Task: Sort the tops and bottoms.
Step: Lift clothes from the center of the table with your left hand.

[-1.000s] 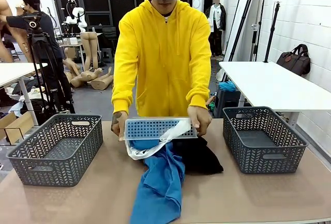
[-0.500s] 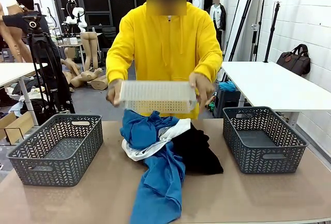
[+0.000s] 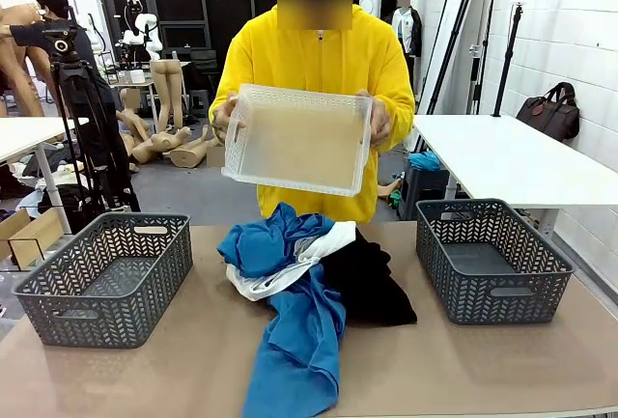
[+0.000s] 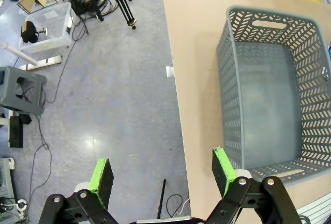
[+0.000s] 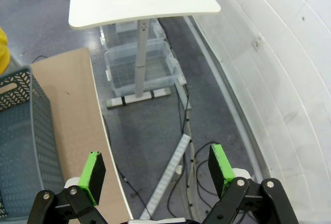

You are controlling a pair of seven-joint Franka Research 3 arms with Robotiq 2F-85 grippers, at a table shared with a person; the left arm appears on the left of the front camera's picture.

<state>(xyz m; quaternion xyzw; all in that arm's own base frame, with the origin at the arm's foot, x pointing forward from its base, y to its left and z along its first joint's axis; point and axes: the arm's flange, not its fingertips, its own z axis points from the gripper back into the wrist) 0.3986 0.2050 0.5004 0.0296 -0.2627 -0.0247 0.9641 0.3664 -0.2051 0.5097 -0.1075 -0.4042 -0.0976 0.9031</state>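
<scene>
Centrally, tops [image 3: 294,341] and bottoms [image 3: 372,288] heaped together, person [image 3: 319,61] holding pale basket [image 3: 299,143], seemingly empty, left pincer [image 4: 161,169], right pincer [image 5: 156,169] spread wide.

Right claw [image 5: 156,168] spread wide, grey basket [image 5: 20,136]

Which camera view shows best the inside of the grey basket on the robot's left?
The left wrist view: it looks down into the left basket, so its floor is plain. The front view gives the same basket from the side. The right wrist view catches a corner of the other basket.
</scene>
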